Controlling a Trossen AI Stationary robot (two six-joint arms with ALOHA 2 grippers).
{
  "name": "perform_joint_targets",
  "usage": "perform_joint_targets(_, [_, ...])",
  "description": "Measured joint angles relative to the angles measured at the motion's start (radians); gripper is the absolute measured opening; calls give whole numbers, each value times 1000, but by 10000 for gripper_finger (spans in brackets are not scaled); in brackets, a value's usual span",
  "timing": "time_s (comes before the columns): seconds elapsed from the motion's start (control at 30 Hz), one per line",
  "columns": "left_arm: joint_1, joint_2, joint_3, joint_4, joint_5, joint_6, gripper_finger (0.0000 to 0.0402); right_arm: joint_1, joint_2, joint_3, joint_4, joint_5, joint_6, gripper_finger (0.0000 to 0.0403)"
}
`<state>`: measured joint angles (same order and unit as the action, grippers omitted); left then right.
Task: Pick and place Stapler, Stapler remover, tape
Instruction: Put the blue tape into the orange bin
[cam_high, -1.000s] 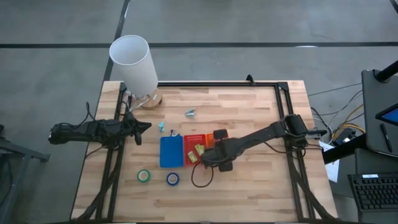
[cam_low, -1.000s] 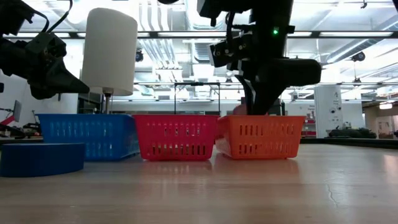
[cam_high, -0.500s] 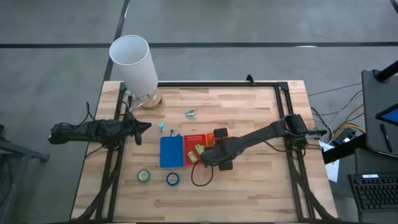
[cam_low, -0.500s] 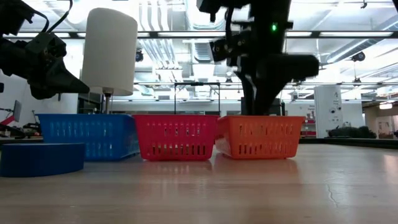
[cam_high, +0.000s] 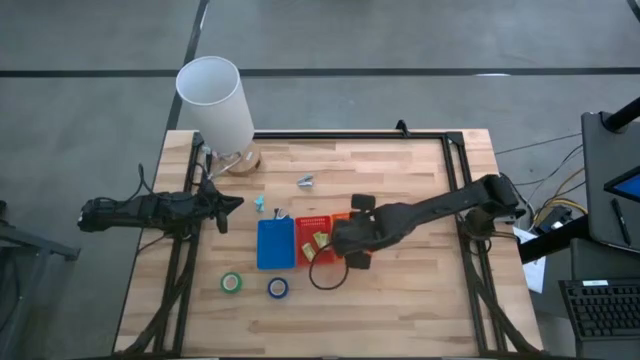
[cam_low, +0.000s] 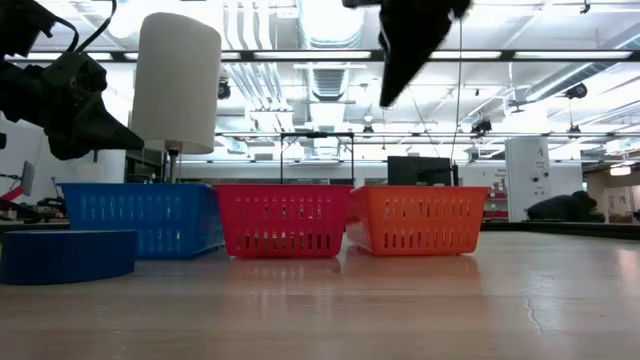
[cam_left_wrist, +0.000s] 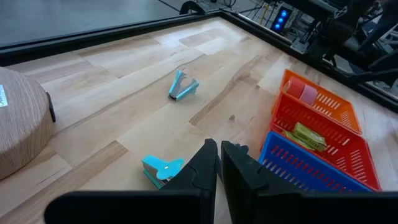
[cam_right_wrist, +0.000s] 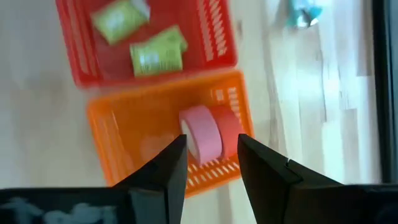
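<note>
right gripper (cam_right_wrist: 210, 163) parted above orange basket (cam_right_wrist: 124, 130), pink tape (cam_right_wrist: 202, 141) inside

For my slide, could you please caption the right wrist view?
Open right gripper above the orange basket holding a pink tape roll, beside the red basket.

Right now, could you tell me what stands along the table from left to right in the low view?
Blue tape roll → blue basket → red basket → orange basket.
</note>
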<state>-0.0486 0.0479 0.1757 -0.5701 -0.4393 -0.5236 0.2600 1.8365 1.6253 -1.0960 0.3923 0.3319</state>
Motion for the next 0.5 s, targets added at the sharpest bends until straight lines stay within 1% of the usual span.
perform_joint_targets(0.2, [0,0,0,0,0,0,26,2,-63,0,121,-15,161,118])
perform_joint_targets(0.37, [0,0,0,0,-1,6,26,2,-87,0,246,-59,200,103])
perform_joint_targets(0.4, [0,0,0,0,-12,44,26,2,-91,0,267,-85,200,100])
perform_joint_targets(0.5, [0,0,0,0,-89,218,26,2,-94,0,317,-159,214,88])
